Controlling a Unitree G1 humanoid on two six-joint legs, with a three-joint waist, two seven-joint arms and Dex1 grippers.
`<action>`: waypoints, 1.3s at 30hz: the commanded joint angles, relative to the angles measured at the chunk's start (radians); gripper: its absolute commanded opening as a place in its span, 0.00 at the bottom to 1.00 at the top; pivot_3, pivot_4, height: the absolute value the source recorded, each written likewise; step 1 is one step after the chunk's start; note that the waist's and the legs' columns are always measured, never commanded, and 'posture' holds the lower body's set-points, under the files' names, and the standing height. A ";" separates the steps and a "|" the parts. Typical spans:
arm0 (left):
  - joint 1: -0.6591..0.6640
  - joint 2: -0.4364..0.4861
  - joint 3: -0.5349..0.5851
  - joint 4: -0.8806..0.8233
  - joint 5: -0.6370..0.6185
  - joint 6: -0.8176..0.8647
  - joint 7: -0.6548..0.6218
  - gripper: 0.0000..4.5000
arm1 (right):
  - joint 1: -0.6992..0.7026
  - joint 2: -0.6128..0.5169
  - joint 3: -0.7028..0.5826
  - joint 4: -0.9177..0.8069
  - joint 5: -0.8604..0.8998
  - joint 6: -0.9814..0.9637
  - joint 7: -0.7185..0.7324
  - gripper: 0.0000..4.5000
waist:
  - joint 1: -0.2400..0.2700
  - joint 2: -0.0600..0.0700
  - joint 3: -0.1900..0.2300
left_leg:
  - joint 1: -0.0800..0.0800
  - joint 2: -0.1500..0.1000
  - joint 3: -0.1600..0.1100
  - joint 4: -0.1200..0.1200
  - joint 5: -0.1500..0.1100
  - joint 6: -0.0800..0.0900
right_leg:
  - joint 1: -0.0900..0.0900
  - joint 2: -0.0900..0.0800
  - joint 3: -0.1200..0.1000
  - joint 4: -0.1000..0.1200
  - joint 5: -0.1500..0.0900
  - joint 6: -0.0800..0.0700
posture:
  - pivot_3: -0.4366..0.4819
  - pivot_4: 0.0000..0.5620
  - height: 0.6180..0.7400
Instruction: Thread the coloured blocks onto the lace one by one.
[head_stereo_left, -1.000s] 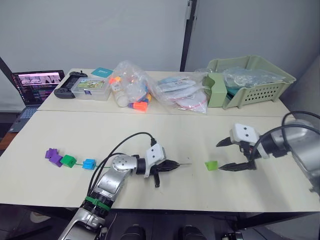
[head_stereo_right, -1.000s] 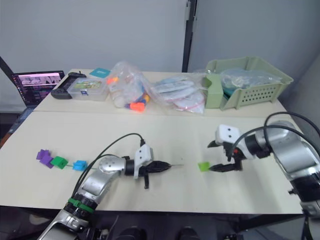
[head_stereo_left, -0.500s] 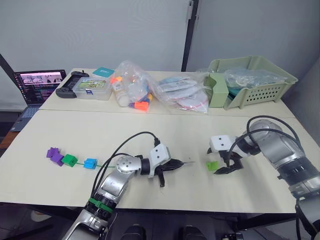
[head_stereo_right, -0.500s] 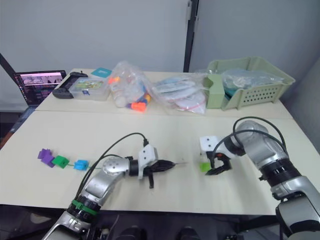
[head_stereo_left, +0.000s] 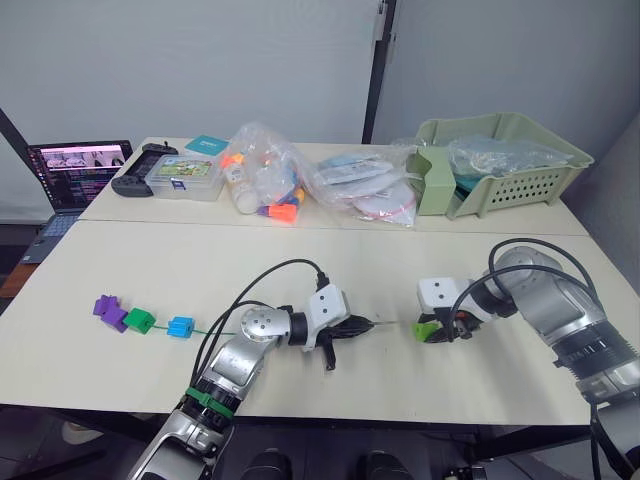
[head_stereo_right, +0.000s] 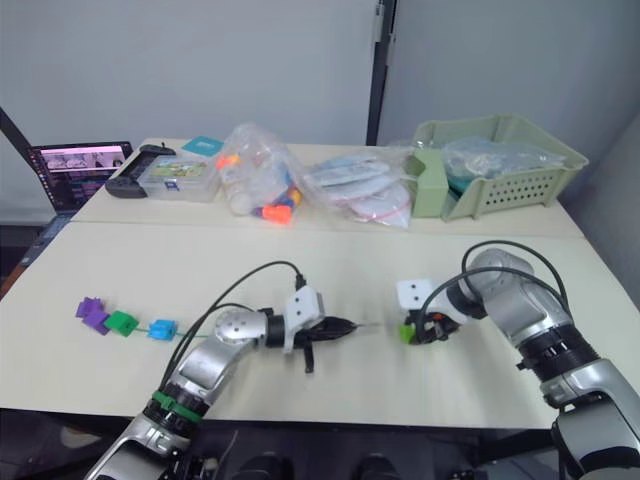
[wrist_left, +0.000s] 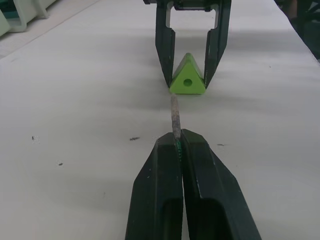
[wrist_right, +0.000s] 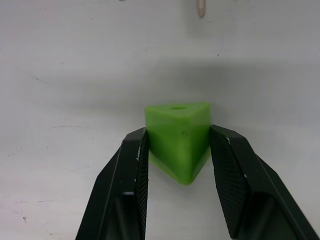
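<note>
The right gripper (wrist_right: 176, 165) clamps the light green triangular plastic block (wrist_right: 177, 139) between its two black fingers, low over the pale table (head_stereo_left: 150, 260), the hole facing the other arm. The left gripper (wrist_left: 179, 145) is pinched shut on the thin green lace (head_stereo_left: 215, 329), whose stiff pale needle tip (wrist_left: 174, 113) juts ahead, just short of the hole and slightly off its line. Four threaded blocks (head_stereo_left: 135, 318) trail well behind the left gripper. If the tip meets the block's face, it could bend or twist the block loose.
</note>
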 joint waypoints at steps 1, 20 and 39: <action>-0.030 -0.021 -0.022 0.022 0.024 -0.031 0.002 0.00 | 0.014 -0.001 -0.028 -0.042 0.012 0.048 0.003 0.29 | 0.000 0.000 0.000 | 0.000 0.000 0.000 0.000 0.000 0.000 | 0.000 0.000 0.000 0.000 0.000 0.000 | 0.48 0.27 1.00; -0.054 -0.091 -0.050 0.086 0.060 -0.078 0.033 0.00 | 0.117 -0.002 -0.056 -0.181 0.029 0.159 -0.003 0.29 | 0.002 0.000 0.000 | 0.000 0.000 -0.001 0.000 0.000 0.000 | 0.000 0.000 0.000 0.000 0.000 0.000 | 0.48 0.27 1.00; -0.079 -0.091 -0.065 0.102 0.076 -0.064 -0.015 0.00 | 0.126 -0.009 -0.070 -0.182 0.028 0.187 -0.024 0.29 | 0.004 0.000 0.000 | 0.000 0.000 -0.001 0.000 0.000 0.000 | 0.000 0.000 0.000 0.000 0.000 0.000 | 0.48 0.27 1.00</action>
